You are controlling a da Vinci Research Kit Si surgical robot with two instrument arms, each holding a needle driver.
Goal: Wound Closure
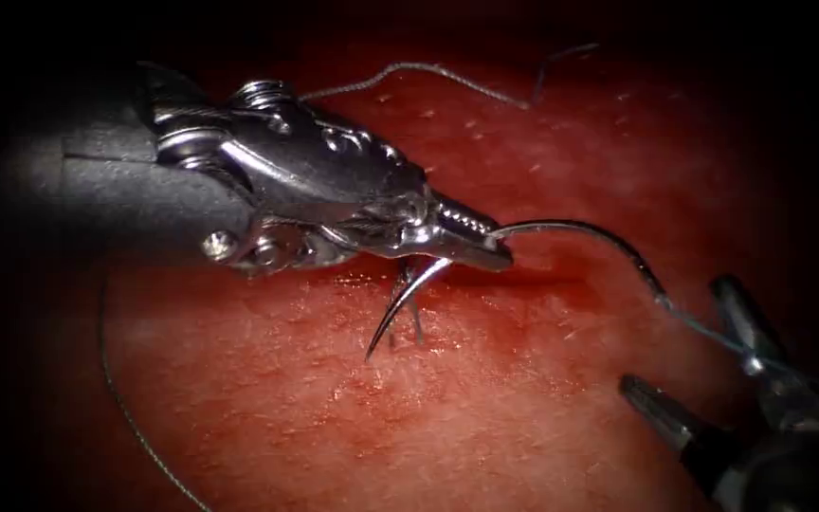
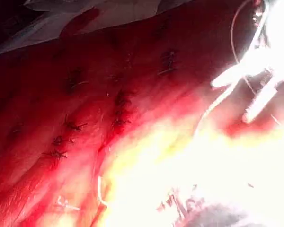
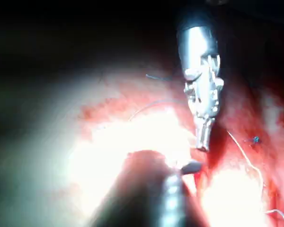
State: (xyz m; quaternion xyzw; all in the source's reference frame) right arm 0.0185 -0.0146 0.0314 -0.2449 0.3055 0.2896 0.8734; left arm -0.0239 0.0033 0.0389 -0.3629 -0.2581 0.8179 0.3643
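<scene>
Nearest to us in the endoscope view, at the right, the right tool [image 1: 689, 351] stands with its two jaws spread apart and grasping nothing; the thread [image 1: 703, 330] runs between them without being clamped. That thread leaves the blunt end of the needle [image 1: 580, 230] just to the left of these jaws.

Farther in, near the middle of the tissue [image 1: 485, 408], the left tool [image 1: 485, 248] comes in from the left with its jaws clenched on the needle. We see it gripping the curve partway along, closer to the point than to the thread end. The pointed end [image 1: 372, 353] hangs down and toward us from the jaws, free above the tissue surface beside a dark stitch; the rest of the curve arches out to the right. No part of the needle is in the tissue.

Red fluid [image 1: 523, 284] lies along the cut just beneath the left tool's jaws.

Farthest away, a strand of thread [image 1: 428, 71] loops over the tissue behind the left tool, and another strand [image 1: 120, 398] curves along the left side.
</scene>
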